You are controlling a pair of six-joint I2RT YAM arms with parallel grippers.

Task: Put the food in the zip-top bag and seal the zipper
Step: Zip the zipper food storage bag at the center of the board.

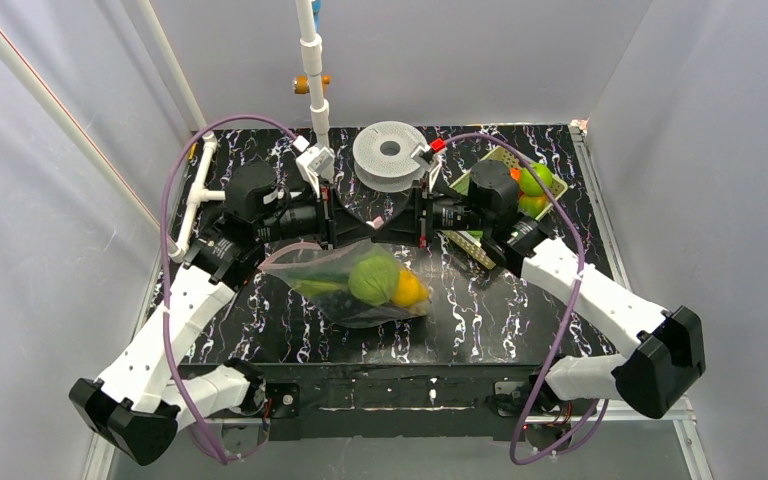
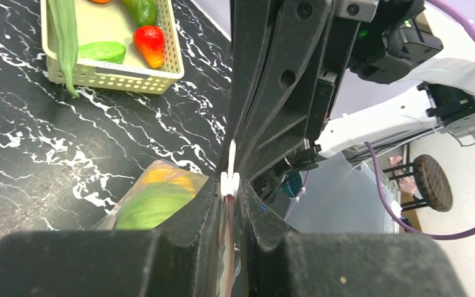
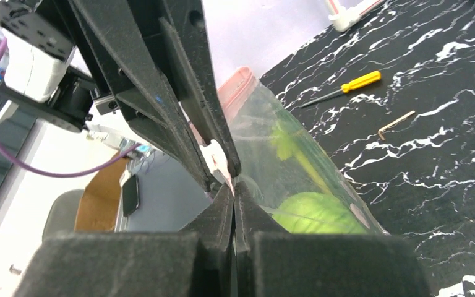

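Your left gripper point(image 2: 229, 218) is pinched down on the zipper point(image 2: 228, 250), and your right gripper point(image 3: 234, 201) is clamped tight on it too, tip to tip. The bag point(image 1: 345, 295) sits mid-table point(image 1: 500, 310) with the food point(image 1: 372, 277) inside.

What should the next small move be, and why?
Probably slide the left end effector along the zipper while the right end effector holds: both pinch it beside the white slider, and the food is already in the bag.
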